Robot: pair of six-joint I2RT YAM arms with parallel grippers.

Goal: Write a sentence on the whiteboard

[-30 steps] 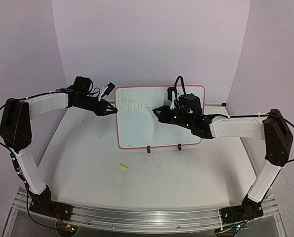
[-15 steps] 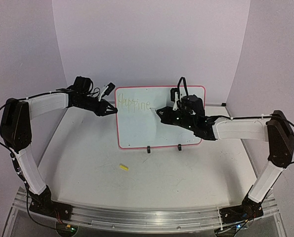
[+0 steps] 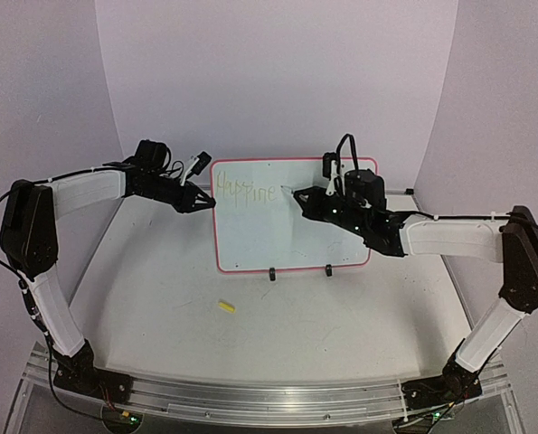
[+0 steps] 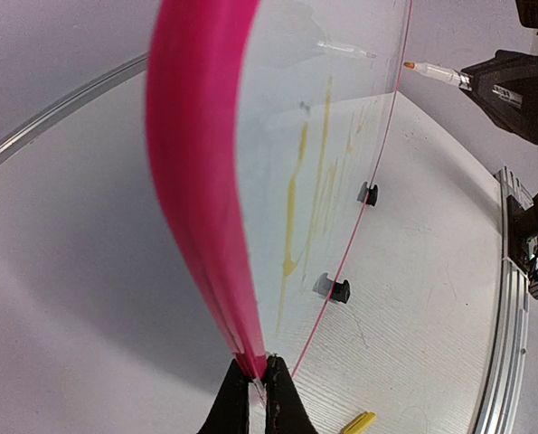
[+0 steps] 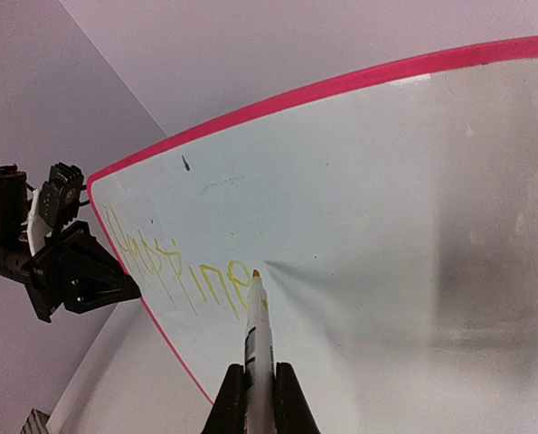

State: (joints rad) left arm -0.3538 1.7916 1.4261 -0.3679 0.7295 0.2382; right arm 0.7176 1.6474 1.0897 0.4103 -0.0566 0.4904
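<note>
The whiteboard stands upright on the table, with a pink border. My left gripper is shut on its left edge, and the left wrist view shows the jaws pinching the pink rim. The sentence reads "Happine" in faint yellow letters along the top left. My right gripper is shut on a white marker. Its orange tip sits just right of the last letter, very close to the board. In the left wrist view the marker and its reflection appear slightly apart.
Two black clip feet hold the board's lower edge. A yellow marker cap lies on the table in front of the board. Pale backdrop walls close the back and sides. A metal rail runs along the near edge.
My right gripper has moved right and slightly up along the board with the marker. The left gripper and the board have stayed still.
</note>
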